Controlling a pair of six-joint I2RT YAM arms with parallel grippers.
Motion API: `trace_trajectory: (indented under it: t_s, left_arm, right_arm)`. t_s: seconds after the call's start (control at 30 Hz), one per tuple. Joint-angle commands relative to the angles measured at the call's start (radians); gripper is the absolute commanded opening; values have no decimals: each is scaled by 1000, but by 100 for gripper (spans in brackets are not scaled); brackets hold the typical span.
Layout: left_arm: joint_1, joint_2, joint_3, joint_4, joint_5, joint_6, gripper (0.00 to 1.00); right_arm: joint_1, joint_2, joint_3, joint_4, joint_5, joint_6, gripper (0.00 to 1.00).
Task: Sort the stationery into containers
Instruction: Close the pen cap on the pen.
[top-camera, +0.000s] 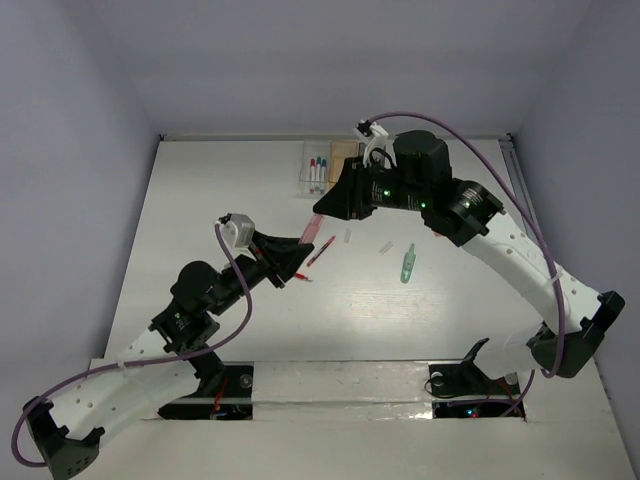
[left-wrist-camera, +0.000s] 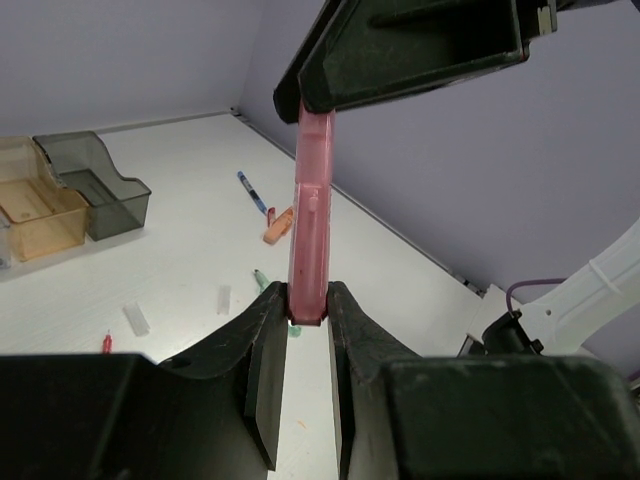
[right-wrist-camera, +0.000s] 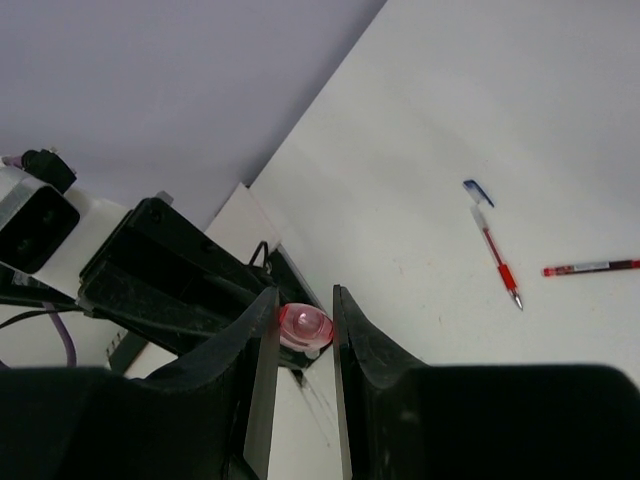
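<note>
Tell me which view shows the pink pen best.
Left wrist: the pink pen runs full length from the left gripper up to the right gripper, both shut on it. Right wrist shows only its round end; the top view, a short pink sliver between the grippers.

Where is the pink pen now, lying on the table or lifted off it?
Lifted. The pink pen is in the air, its ends pinched by the left gripper and the right gripper, with the table below.
</note>
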Motion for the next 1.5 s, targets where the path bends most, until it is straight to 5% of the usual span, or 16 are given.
trace_trajectory:
  t_s: [0.0,1.47]
  left_arm:
    - [-8,-6,79,134,-3,-6,0]
    - [-8,386,503,168,-161,69,0]
  right_arm:
    - [-7,-22,-61,42,-29,1,0]
    - [156,-174,-779,390,15,131,0]
